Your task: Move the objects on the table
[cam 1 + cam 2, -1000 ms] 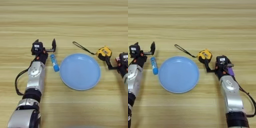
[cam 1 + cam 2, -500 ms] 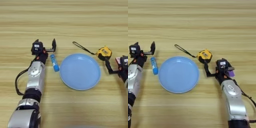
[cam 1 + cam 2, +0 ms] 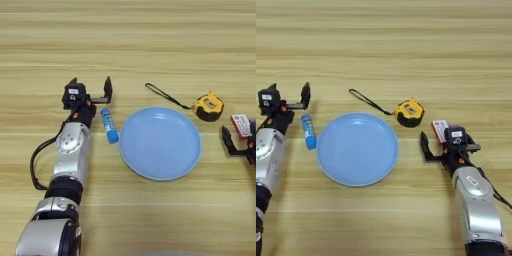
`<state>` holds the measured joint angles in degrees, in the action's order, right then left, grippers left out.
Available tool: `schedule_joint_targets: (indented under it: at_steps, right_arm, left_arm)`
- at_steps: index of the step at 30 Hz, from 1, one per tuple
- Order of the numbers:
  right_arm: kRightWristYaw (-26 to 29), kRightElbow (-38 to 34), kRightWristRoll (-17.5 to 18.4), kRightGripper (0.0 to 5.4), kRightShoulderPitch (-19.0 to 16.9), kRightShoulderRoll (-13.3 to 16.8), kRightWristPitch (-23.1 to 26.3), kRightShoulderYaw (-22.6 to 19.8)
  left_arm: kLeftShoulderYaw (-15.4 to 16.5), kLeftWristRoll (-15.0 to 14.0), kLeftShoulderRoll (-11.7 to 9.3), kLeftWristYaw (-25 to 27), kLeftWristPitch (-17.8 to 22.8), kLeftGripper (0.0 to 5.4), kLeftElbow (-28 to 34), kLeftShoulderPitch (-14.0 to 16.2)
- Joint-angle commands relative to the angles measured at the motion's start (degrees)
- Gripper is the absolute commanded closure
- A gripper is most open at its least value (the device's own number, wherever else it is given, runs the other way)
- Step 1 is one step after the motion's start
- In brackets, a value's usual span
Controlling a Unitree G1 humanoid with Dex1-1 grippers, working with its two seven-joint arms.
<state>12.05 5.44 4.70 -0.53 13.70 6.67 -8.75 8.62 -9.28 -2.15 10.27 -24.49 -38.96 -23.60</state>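
A blue glue stick with a blue cap (image 3: 109, 126) lies on the table (image 3: 150, 40), just left of a blue plate (image 3: 131, 155). My left gripper (image 3: 90, 88) is open just beyond the stick's far end, with nothing between its fingers. A yellow tape measure (image 3: 408, 111) sits off the plate's far right rim, and its black strap (image 3: 368, 100) trails to the left. My right gripper (image 3: 450, 149) is open on the table to the right of the plate. A flat red-and-white box (image 3: 439, 129) lies just beyond it, partly hidden by the gripper body.
The blue plate (image 3: 326, 165) holds nothing and takes up the middle between my two arms. My left forearm (image 3: 72, 150) lies along the table on the plate's left. Bare wood stretches across the far half of the table (image 3: 406, 40).
My right gripper has drawn back from the tape measure toward the near edge, which uncovers the red-and-white box. The left arm, glue stick and plate have stayed put.
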Motion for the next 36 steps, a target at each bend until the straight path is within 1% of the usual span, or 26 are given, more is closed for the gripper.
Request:
schedule_joint_targets:
  at_steps: [1,6,11,16,18,20,23,28,31,33,36]
  right_arm:
    - [2.37,2.69,1.56,0.04,1.44,0.54,0.69,0.08]
    - [4.37,2.96,3.43,0.04,1.80,0.33,2.20,0.12]
    - [7.42,1.31,7.97,0.04,1.55,-0.51,7.68,0.29]
    - [8.08,0.15,11.94,0.04,1.51,-0.92,14.09,-0.39]
    - [8.06,-0.66,12.68,0.04,1.46,-0.82,15.35,-0.35]
    - [7.71,-1.29,12.68,0.04,1.40,-0.58,15.77,-0.10]
    - [6.89,-0.70,11.34,0.04,1.47,-0.08,15.01,0.40]
    - [3.44,1.96,7.34,0.04,1.46,1.95,11.70,-1.13]
    - [1.95,2.34,5.95,0.04,1.36,3.16,10.91,-2.38]
    - [1.41,2.25,5.63,0.04,1.32,3.72,10.69,-3.08]
    - [1.26,1.88,6.06,0.04,1.30,4.41,10.71,-4.47]
  left_arm:
    - [-0.31,0.48,0.02,-0.27,0.23,0.00,0.64,-0.13]
    - [-0.38,0.58,0.14,-0.41,0.22,0.00,0.61,-0.14]
    - [-0.44,0.72,0.26,-0.54,0.22,0.00,0.47,-0.23]
    - [-0.53,0.77,0.36,-0.70,0.20,0.00,0.37,-0.30]
    - [-0.56,0.75,0.36,-0.73,0.20,0.00,0.36,-0.32]
    - [-0.59,0.75,0.35,-0.77,0.18,0.00,0.29,-0.35]
    - [-0.64,0.76,0.39,-0.87,0.13,0.00,0.11,-0.45]
    - [-0.81,0.77,0.46,-1.01,0.07,0.00,0.16,-0.41]
    - [-0.85,0.77,0.41,-1.01,0.09,0.00,0.18,-0.40]
    - [-0.85,0.76,0.39,-0.99,0.08,0.00,0.14,-0.41]
    - [-0.88,0.75,0.37,-1.01,0.07,0.00,0.15,-0.41]
